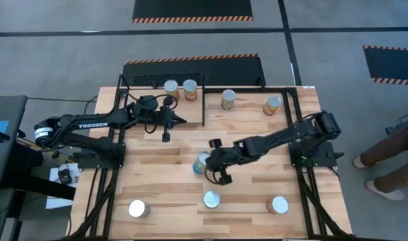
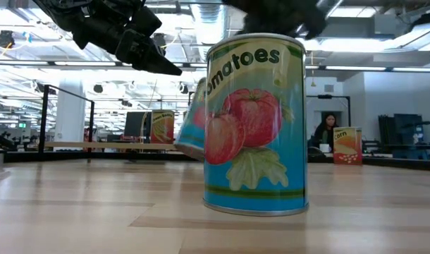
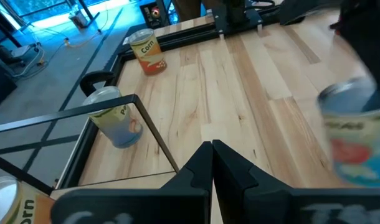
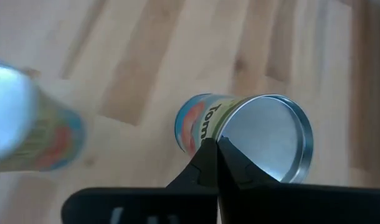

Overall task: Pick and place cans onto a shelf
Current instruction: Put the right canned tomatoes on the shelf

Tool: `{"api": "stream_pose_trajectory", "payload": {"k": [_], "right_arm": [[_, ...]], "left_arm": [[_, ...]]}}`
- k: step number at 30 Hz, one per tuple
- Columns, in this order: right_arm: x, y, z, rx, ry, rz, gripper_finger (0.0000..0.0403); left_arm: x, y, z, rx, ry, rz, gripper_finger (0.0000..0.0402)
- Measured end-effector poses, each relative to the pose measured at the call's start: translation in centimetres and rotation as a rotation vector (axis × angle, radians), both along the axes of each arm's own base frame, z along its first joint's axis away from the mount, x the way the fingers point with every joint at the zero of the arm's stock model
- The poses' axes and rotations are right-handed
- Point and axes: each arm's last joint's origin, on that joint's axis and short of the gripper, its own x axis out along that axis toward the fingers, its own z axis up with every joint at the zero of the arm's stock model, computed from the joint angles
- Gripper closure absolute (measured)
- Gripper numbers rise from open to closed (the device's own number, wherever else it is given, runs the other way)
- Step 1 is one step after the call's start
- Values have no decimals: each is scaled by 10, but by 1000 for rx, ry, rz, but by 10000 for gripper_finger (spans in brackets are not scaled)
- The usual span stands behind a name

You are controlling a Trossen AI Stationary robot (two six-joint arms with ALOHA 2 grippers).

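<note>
Two cans [image 1: 171, 87] [image 1: 190, 89] stand on the black-framed shelf [image 1: 202, 107] at the far left. Two more cans [image 1: 228, 99] [image 1: 272, 105] stand to its right. Three cans [image 1: 138, 209] [image 1: 211, 199] [image 1: 278, 205] stand near the front edge. A blue tomato can [image 1: 201, 163] hangs tilted from my right gripper over mid-table, and it also shows behind the big can in the low view [image 2: 192, 120]. My right gripper [image 1: 223, 178] [image 4: 216, 155] is shut right at this can. My left gripper [image 1: 166, 136] [image 3: 212, 155] is shut and empty, in the air by the shelf's near edge. My right gripper's shut fingertips [image 4: 205, 158] lie at the rim of the tilted can's silver top [image 4: 240, 149], coming from above at a slant. They pinch the rim between them. The can hangs tilted in the air.
The shelf's black posts [image 3: 156, 134] stand just ahead of my left gripper, with a bluish can [image 3: 115, 121] beside them. A person [image 1: 391, 157] stands beyond the table's right edge. Bare planks lie between the two arms.
</note>
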Motion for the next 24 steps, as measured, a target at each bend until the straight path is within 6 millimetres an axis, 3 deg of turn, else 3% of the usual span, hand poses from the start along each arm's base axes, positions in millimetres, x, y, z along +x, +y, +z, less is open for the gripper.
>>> {"api": "stream_pose_trajectory", "payload": {"k": [11, 24], "right_arm": [[58, -44, -4, -131, -2, 5, 396], [88, -68, -24, -169, 2, -8, 373]], "left_arm": [[1, -6, -3, -7, 29, -27, 401], [1, -5, -3, 26, 35, -2, 401]]}}
